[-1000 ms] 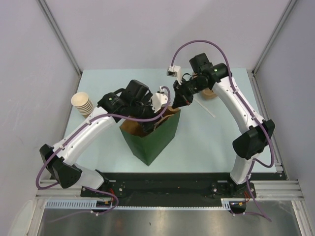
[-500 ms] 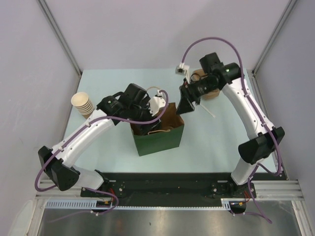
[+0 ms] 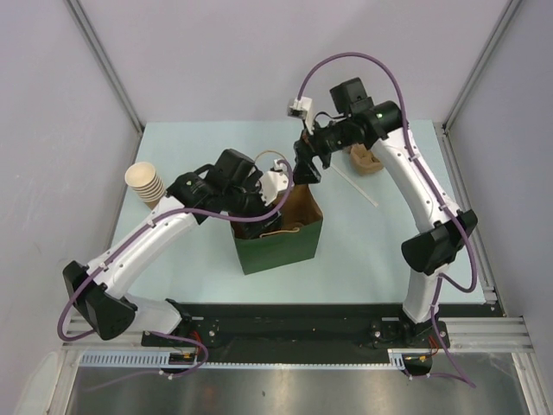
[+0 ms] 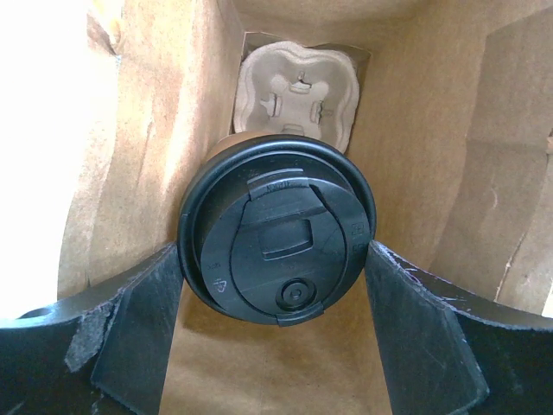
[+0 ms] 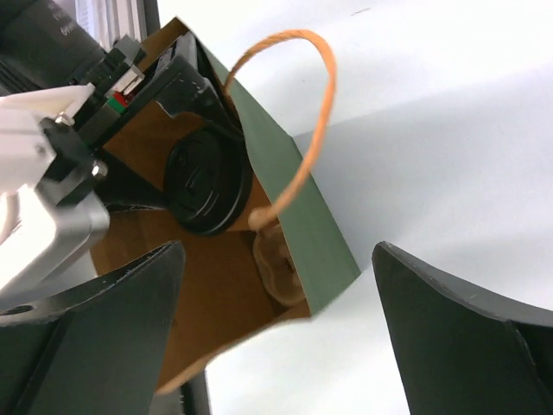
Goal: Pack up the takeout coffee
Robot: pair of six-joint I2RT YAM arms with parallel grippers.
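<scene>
Left gripper (image 4: 275, 252) down inside the green bag (image 3: 281, 249), near the middle of the top view, hugging the takeout coffee (image 4: 275, 216) by its lid, one finger on each side.

Best to go down slow and straight, cup upright, to stop spills. Aim for a hole in the pale paper tray (image 4: 298, 86) on the bag's floor, at the top of the left wrist view. Hard to tell whether touching the tray yet. Mind the brown walls close on both sides. Let go only after a firm landing.

Small brown paper cup, mostly hidden under a round black lid with a sip flap and a tiny hole. Lid on flat, by the look of it.

Further right, right gripper (image 5: 278, 251) spread wide, holding nothing, up over the bag's far edge and its orange string handle (image 5: 331, 82). Better off clear of the bag's mouth.
</scene>
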